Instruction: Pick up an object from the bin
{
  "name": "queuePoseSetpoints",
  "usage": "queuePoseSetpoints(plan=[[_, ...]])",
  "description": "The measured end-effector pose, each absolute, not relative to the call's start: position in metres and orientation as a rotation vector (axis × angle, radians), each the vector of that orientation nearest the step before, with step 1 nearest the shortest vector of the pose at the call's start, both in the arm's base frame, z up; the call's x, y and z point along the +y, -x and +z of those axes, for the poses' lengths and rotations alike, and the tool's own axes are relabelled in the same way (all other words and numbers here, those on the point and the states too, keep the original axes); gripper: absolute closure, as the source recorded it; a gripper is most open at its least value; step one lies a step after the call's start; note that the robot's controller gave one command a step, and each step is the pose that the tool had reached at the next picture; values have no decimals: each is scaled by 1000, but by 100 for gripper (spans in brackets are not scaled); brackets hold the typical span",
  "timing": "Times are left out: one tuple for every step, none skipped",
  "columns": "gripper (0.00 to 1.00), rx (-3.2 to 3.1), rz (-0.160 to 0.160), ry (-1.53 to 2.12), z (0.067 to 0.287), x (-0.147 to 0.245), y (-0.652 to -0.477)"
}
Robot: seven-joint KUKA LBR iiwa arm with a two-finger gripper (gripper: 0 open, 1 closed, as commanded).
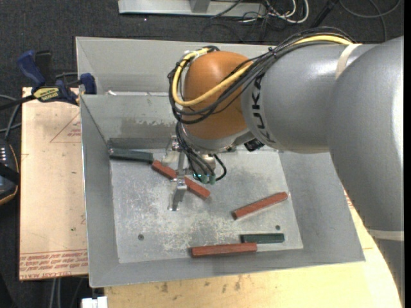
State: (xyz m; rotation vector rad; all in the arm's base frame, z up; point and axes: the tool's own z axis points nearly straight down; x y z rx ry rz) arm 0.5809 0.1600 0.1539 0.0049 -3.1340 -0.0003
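Observation:
My gripper (177, 174) hangs under the orange wrist cover, low over the bin floor left of centre. One metal finger (176, 199) stands on the near side of a red-brown bar (198, 189), the other finger (174, 147) on its far side. That bar lies slanted between them, and the fingers stand apart, open. A dark green bar (131, 154) lies just to the left, its right end touching the red-brown bar's upper end.
A second red-brown bar (259, 205) lies slanted at the right. A third red-brown bar (223, 250) and a short dark green bar (262, 239) lie along the bin's near edge. The big grey arm covers the bin's right side.

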Motion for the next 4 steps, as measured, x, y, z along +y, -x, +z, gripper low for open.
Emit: queuePoseSetpoints(plan=[[0, -3142, -2, -1, 159, 159, -583], [100, -3161, -10, 75, 79, 115, -633], [100, -3161, -10, 75, 79, 115, -633], [100, -3152, -5, 102, 272, 114, -649]])
